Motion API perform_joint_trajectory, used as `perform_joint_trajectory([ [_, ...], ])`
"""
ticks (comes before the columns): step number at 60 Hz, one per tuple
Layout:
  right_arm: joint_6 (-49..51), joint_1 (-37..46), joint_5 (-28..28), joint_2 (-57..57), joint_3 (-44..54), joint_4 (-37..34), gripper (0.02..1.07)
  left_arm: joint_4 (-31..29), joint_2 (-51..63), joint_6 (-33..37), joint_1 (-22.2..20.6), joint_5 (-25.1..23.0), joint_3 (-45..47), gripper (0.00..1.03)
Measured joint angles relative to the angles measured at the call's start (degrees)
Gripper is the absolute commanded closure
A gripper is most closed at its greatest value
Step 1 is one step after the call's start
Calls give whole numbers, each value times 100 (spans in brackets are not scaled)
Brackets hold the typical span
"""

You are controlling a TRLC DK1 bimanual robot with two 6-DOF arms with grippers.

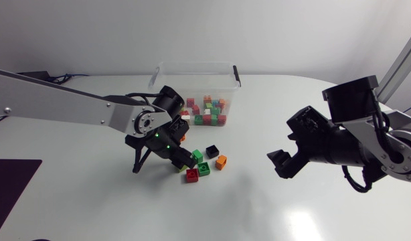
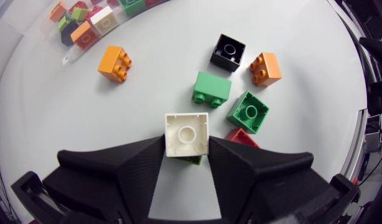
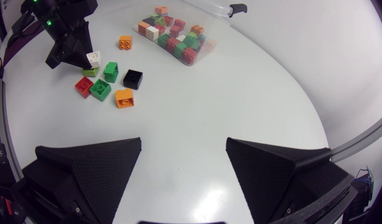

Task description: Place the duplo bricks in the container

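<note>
My left gripper is shut on a white duplo brick, one finger on each side of it. Under that brick lies a lime green one. Just ahead lie a red brick, two green bricks, a black brick and two orange bricks. The clear container stands at the back of the table and holds several bricks. My right gripper is open and empty, well right of the loose bricks.
The container has black handles on its rim. A dark mat lies at the table's front left. Bare white table lies between the brick cluster and my right arm.
</note>
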State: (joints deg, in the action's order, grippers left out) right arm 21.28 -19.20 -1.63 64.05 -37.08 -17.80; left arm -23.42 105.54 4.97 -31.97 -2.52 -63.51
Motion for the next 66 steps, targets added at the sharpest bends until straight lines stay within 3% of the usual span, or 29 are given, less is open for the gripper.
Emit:
perform_joint_trajectory([
  [14,2,-142,42,4,0,2,9,146,17,0,-52,-52,0,74],
  [28,2,-369,48,219,-20,35,9,372,-149,68,-52,-120,61,75],
  [51,387,-940,-422,2533,-1104,59,9,404,-1832,282,273,-350,278,75],
  [66,518,-1001,-717,3368,-1668,109,12,402,-2118,306,485,-439,162,75],
])
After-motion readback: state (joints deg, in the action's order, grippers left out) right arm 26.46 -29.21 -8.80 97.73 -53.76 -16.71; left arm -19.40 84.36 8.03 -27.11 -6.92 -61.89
